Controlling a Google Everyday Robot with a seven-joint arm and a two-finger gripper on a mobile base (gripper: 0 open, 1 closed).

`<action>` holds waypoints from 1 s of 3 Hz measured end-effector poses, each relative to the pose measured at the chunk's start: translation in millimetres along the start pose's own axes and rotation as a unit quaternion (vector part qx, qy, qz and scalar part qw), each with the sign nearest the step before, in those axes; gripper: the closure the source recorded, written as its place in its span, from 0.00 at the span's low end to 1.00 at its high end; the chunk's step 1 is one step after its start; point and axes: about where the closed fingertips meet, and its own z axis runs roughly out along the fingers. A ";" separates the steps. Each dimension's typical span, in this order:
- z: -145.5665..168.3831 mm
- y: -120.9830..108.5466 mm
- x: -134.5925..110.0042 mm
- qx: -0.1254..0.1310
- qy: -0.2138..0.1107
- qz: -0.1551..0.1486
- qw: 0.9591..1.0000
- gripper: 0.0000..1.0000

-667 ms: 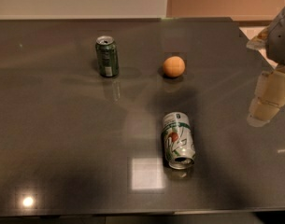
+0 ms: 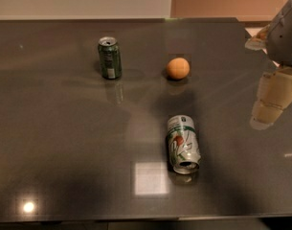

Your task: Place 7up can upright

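Nearest the front edge of the dark grey, glossy bench [image 2: 54, 143], slightly right of its middle, the silver-white and light green 7up can [image 2: 183, 143] was found lying on its side, its silver top turned toward the front edge and its base toward the far edge; it was touched by nothing, so the uprighting was judged not yet begun; a can in that pose would probably have to be taken across its body and tipped onto its base. Farther back, near the bench's middle, a small round orange object [image 2: 177, 68] was seen, well apart from the can and likely set there as a distractor; toward the far left corner, a darker all-green can [image 2: 109, 57] was stood upright, likewise uninvolved. At the right edge, toward the far right corner, the pale grey gripper [image 2: 282, 32] was held above the surface, well apart from the 7up can; it was fully parted.
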 end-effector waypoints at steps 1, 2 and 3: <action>4.0 3.9 -23.3 -0.004 -0.006 -0.060 0.998 0.00; 11.7 9.8 -45.4 -0.021 -0.015 -0.124 0.992 0.00; 21.9 17.9 -62.3 -0.041 -0.019 -0.182 0.982 0.00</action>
